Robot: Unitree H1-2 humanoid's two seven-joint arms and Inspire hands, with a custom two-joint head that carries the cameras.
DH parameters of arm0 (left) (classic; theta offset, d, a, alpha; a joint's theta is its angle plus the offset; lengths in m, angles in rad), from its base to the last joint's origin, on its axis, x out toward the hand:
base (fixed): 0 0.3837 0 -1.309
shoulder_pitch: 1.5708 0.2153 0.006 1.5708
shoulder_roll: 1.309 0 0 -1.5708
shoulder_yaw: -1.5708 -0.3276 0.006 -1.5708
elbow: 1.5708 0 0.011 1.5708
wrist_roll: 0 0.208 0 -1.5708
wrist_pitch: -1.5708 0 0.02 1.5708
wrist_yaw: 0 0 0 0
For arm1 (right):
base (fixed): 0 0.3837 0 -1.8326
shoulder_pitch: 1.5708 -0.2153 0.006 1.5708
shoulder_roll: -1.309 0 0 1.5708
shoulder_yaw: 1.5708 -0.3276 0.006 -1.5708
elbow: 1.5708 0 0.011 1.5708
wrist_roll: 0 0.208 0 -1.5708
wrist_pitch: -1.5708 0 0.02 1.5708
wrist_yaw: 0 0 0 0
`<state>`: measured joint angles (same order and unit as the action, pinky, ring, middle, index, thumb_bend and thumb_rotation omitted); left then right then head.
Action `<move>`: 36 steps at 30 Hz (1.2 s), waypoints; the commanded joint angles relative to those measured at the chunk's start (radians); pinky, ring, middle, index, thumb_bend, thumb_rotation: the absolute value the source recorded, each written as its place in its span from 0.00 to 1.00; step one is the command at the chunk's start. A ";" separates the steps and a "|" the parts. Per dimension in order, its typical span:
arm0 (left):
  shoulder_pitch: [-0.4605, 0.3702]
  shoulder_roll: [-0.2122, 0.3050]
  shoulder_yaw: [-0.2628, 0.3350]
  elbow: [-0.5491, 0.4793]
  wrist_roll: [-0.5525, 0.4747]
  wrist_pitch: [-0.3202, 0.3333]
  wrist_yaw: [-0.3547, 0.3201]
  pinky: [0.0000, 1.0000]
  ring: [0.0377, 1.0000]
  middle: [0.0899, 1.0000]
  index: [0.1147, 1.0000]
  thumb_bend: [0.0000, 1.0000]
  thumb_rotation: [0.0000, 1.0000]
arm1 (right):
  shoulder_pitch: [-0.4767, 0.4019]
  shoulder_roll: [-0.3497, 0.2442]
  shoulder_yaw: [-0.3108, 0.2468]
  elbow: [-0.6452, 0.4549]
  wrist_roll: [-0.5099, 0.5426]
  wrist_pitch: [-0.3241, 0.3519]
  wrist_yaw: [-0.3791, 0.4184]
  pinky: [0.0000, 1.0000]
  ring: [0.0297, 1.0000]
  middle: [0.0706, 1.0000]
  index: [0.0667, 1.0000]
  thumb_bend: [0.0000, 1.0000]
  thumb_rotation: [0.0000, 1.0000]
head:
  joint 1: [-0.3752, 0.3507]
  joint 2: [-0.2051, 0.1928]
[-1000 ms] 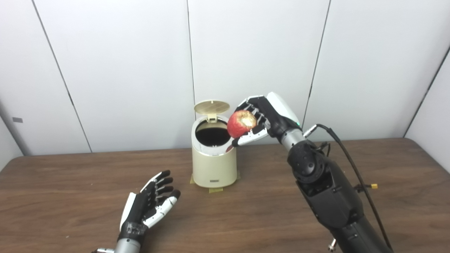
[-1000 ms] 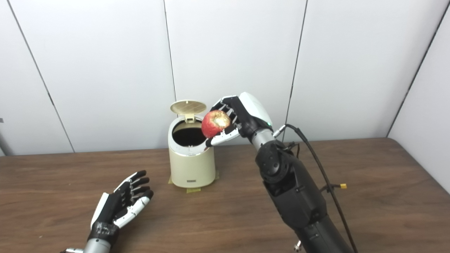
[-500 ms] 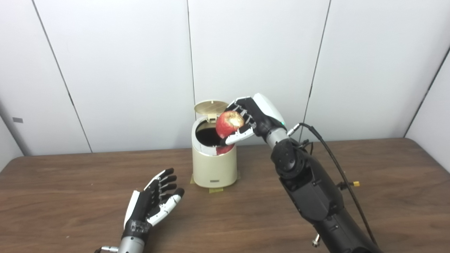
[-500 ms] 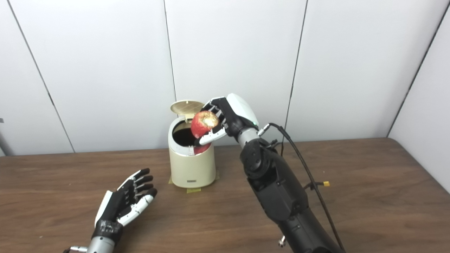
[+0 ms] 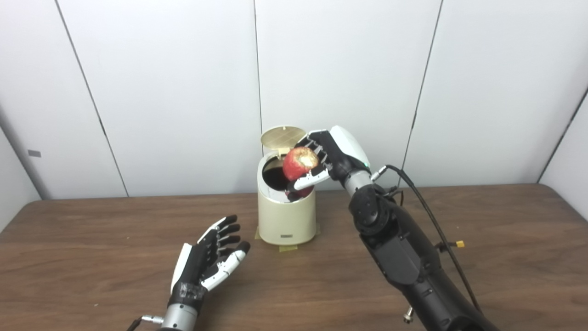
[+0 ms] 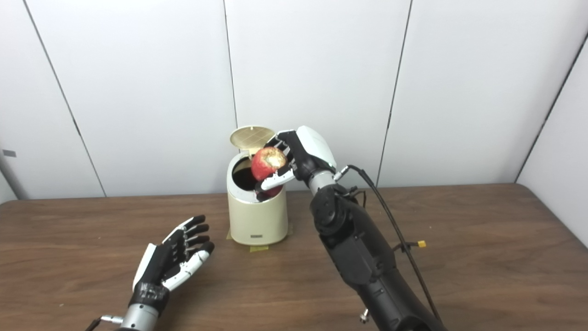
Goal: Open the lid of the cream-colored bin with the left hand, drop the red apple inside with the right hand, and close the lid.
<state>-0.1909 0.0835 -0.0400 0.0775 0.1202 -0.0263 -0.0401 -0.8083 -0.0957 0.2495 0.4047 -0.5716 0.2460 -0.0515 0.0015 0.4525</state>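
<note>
Cream bin (image 5: 286,220) x1, lid (image 5: 280,137) up; red apple (image 5: 301,163) x1 gripped by right hand (image 5: 330,154) over opening; left hand (image 5: 209,259) splayed, empty, above table (image 5: 92,257).

white panelled room with a wooden table

a dark brown wood-grain table (image 5: 505,257) fills the near part of the scene; behind its far edge stand plain white wall panels (image 5: 174,92) split by thin dark vertical seams, evenly lit.
</note>
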 commanded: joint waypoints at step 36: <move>-0.024 -0.006 -0.013 -0.042 0.012 -0.025 0.005 0.72 0.77 0.82 0.86 0.64 0.42 | -0.055 -0.048 0.091 -0.065 -0.056 0.020 0.131 0.48 0.68 0.82 0.78 0.98 0.21 | 0.014 0.021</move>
<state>-0.1833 0.0785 -0.0514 0.0644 0.1289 -0.0257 -0.0404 -0.8315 -0.1446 0.3425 0.3587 -0.6383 0.2801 0.0682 0.0153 0.4725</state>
